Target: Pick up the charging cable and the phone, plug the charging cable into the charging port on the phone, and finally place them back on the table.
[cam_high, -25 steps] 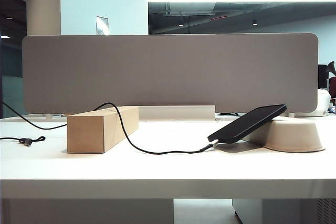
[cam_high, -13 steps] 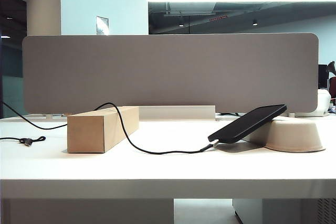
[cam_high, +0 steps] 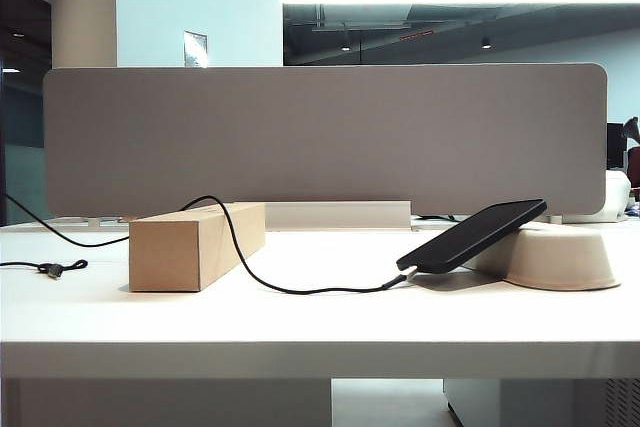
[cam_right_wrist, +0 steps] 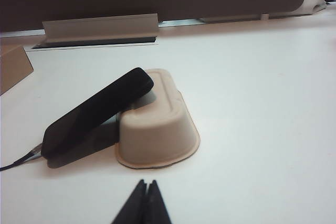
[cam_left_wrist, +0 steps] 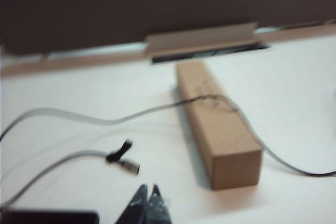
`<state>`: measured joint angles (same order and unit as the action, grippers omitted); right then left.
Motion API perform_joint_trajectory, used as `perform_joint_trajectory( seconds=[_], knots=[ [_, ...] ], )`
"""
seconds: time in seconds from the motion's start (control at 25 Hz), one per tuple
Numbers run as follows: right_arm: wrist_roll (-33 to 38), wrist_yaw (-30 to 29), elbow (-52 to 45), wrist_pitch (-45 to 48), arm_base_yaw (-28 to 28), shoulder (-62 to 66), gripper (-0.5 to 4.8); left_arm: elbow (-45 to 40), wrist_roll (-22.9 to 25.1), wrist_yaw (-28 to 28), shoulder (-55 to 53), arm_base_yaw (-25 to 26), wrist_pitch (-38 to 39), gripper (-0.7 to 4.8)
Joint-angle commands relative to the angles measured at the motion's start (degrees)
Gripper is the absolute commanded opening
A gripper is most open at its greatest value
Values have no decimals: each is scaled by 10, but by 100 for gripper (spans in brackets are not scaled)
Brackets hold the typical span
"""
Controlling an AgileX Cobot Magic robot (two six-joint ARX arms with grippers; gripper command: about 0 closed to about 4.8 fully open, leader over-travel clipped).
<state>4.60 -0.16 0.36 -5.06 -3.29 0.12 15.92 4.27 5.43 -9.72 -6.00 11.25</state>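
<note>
Phone [cam_high: 472, 236], tilted, its upper end propped on an upturned beige tray [cam_high: 560, 257], its lower end on the table [cam_high: 320, 322]. Charging cable [cam_high: 300, 290] meets its lower edge and drapes over a cardboard box [cam_high: 195, 244]. Left gripper [cam_left_wrist: 147, 200] and right gripper [cam_right_wrist: 145, 191] hover closed and empty, apart from both.

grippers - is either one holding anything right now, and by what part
Nothing is held. The left gripper and right gripper are both shut on nothing, above the table.
</note>
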Motion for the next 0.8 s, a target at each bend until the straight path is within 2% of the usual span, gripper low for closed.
perform_joint_trajectory(
  seconds=[0.04, 0.24, 0.32, 0.4, 0.56, 0.8],
  knots=[
    [-3, 5, -3, 4, 0, -1, -1, -33, -29, -11, 4, 21, -50, -5],
    [-3, 5, -3, 4, 0, -1, -1, -120, -65, -18, 38, 49, -150, -6],
    [-3, 5, -3, 4, 0, -1, -1, -152, -70, -34, 70, 50, -156, -6],
    [-3, 5, -3, 4, 0, -1, -1, -155, -71, -58, 90, 50, -132, -5],
    [-3, 5, -3, 4, 0, -1, -1, -155, -73, -92, 95, 50, -140, -5],
    [-3, 5, -3, 4, 0, -1, -1, -155, -73, -82, 95, 49, -131, -5]
  ],
)
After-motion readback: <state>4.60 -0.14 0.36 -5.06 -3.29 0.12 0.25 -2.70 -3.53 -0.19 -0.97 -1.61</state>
